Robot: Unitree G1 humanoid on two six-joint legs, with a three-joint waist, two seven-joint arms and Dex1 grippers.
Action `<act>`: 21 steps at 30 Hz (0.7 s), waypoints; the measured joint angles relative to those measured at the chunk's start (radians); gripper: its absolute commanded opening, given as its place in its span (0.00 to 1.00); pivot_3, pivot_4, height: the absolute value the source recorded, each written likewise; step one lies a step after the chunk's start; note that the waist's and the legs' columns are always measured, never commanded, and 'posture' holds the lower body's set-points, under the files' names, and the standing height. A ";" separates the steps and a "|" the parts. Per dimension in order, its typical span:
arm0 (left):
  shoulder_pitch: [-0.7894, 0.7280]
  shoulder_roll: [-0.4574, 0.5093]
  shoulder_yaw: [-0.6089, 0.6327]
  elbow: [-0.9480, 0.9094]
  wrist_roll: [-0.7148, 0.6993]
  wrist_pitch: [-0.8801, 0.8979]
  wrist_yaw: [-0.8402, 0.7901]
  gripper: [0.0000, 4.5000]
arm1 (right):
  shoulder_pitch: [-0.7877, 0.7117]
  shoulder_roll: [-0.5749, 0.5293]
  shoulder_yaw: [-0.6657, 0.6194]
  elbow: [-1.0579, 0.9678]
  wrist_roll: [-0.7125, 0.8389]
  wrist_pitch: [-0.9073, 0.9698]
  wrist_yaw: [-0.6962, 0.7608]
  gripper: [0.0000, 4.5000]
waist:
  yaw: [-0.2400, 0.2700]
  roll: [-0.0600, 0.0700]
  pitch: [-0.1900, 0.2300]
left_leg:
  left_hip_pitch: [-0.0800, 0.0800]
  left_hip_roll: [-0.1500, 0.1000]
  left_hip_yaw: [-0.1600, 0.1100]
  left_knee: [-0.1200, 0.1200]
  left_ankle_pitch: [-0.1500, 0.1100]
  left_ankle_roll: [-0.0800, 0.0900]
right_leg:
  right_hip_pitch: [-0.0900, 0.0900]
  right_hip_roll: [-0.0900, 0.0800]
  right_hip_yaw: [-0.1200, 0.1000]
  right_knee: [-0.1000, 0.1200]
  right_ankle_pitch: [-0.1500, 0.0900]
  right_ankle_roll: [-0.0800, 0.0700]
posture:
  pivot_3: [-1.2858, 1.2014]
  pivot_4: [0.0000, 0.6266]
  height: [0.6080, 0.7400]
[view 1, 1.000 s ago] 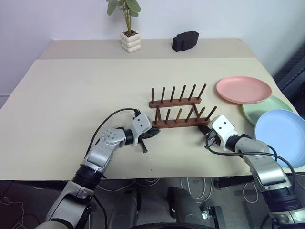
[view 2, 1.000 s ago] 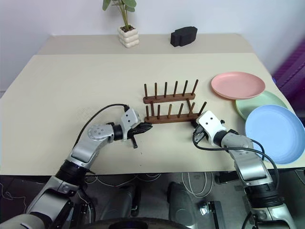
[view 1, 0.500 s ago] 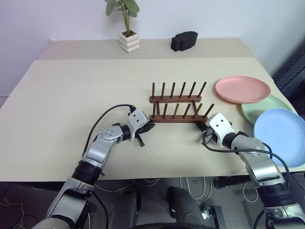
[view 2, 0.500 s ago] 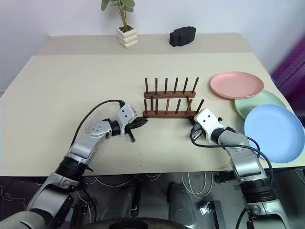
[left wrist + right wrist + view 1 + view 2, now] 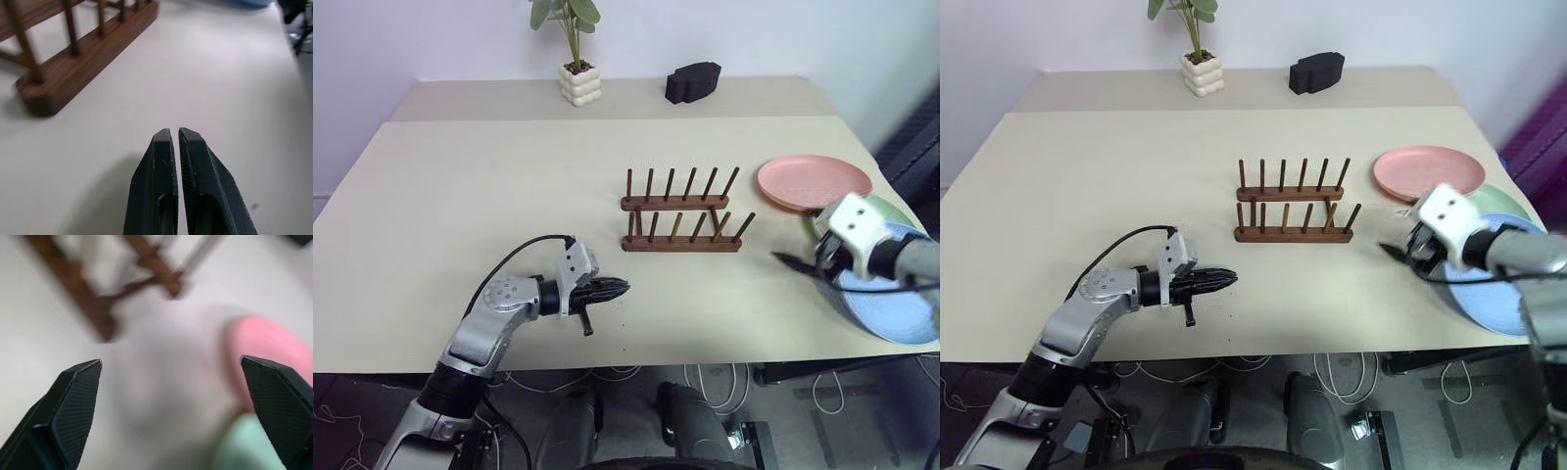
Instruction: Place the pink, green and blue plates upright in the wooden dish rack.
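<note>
Arms both back off wooden dish rack vs 1 s ago: right gripper jaws now wide, left gripper jaws pinched, empty.

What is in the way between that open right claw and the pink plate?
Nothing visible. The right gripper, jaws wide apart, hovers near the plates with bare table between it and the pink plate. The wooden dish rack stands off to the side.

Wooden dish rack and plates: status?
Left tool shut, right tool open, both empty. Dark wooden peg rack empty. Pink, green, blue round plates flat on table.
</note>
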 measured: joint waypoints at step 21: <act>0.015 -0.072 -0.039 -0.054 -0.008 0.027 0.067 0.05 | -0.667 0.202 0.426 1.119 -0.465 -0.480 -0.127 0.44 | -0.005 0.002 0.001 | -0.002 -0.002 0.002 -0.001 0.000 0.000 | -0.003 0.001 0.002 0.001 0.003 -0.004 | 0.52 0.24 0.98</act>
